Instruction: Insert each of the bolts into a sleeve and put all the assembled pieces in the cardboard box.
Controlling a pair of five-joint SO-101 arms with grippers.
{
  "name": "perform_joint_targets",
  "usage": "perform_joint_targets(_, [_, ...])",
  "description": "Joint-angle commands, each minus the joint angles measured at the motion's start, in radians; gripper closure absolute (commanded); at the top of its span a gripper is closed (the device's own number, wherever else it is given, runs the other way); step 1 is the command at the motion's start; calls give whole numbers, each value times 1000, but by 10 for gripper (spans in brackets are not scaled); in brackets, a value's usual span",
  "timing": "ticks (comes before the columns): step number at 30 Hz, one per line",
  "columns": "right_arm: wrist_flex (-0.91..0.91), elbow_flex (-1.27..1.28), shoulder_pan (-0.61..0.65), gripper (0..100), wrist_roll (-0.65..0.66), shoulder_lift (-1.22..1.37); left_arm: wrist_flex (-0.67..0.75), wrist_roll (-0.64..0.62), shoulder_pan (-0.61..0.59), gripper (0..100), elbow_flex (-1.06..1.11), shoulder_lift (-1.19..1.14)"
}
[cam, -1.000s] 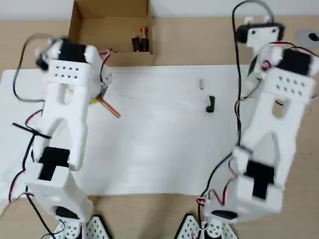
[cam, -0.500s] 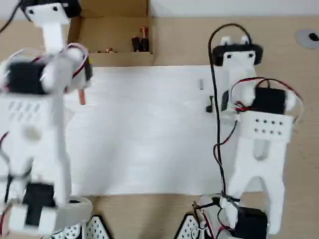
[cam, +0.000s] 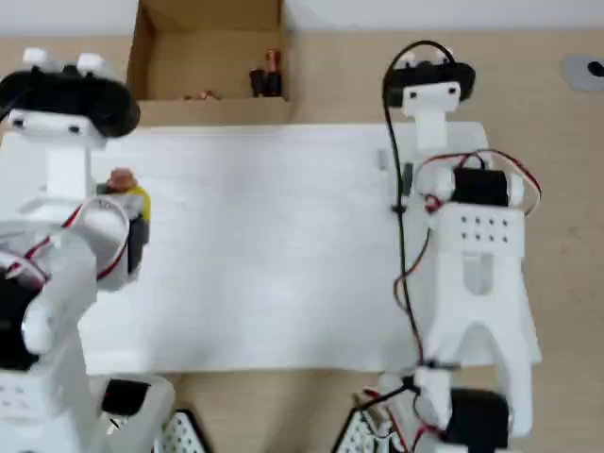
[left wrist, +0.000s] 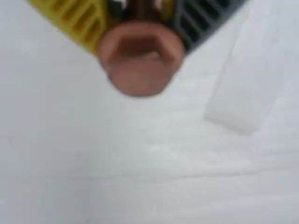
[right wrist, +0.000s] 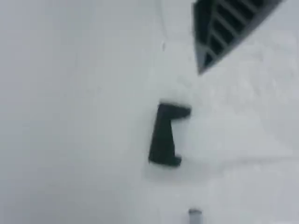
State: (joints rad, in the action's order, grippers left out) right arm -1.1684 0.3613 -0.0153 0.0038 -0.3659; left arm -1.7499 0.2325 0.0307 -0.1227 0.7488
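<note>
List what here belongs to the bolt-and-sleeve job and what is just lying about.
Job things:
copper bolt, held in the left end effector
black sleeve, lying on the white sheet
cardboard box, with assembled pieces inside

Lying about:
small grey stub near the sleeve
grey disc

The sheet (cam: 283, 245) is lit brightly and evenly from above; a faint soft shadow is cast beside the black piece (right wrist: 166, 137).

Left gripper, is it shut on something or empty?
Shut on the copper bolt; its hex head juts from between the left gripper's yellow and black fingers.
</note>
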Motion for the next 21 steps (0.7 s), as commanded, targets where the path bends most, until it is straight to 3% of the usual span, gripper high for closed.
perform_joint_targets(1, [63, -2, 7, 624, 6, 85, -2, 2, 3, 995, 14, 61])
perform_joint_targets(9, [74, -188, -77, 624, -51, 423, -2, 2, 2, 995, 11, 84])
perform_joint_targets(21, [-117, -578, -65, 624, -51, 800, -2, 5, 0, 995, 11, 84])
